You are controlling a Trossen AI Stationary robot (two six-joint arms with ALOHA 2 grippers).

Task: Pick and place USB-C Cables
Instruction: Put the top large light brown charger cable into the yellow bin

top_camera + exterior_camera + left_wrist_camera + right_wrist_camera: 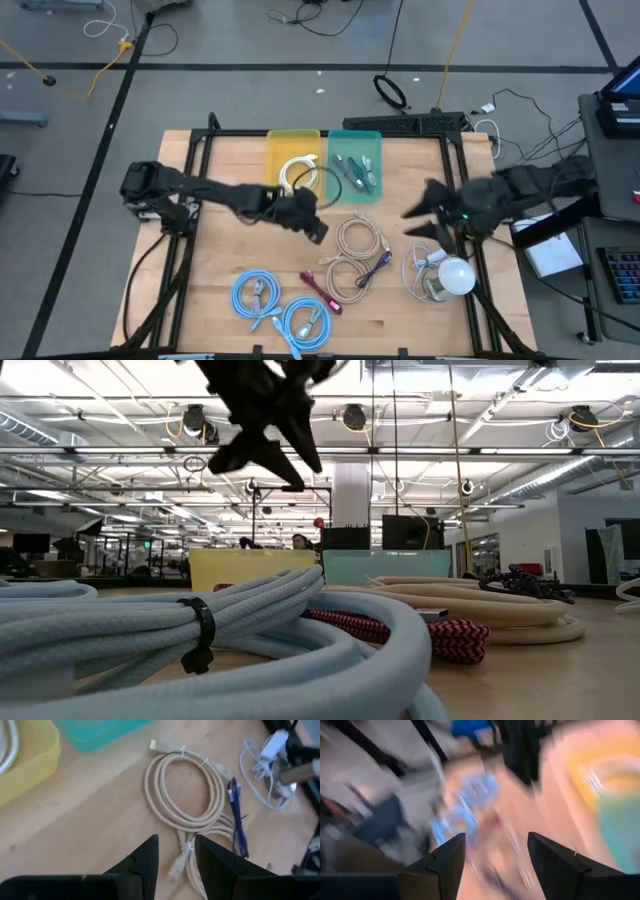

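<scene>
My left gripper (pixel 318 229) is open and empty above the table's middle, next to the beige coils (pixel 360 240). In its wrist view the gripper (pixel 175 857) hovers over a beige coil (pixel 182 790), with a plug end showing between its fingers. My right gripper (pixel 414 222) is open and empty at the right, above the table beside the white bulb cord (pixel 445 275). Two light blue coils (pixel 280 308) lie near the front edge. A maroon cable (pixel 320 290) and a purple cable (pixel 378 268) lie by the beige coils. A white coil (pixel 298 175) lies in the yellow bin (pixel 275 145).
A teal bin (pixel 372 140) with short grey, dark green and white cables (pixel 355 172) stands beside the yellow bin at the table's far edge. The clear-white cord with the round bulb lies at the right edge. Bare wood shows at the table's left and between the bins and the coils.
</scene>
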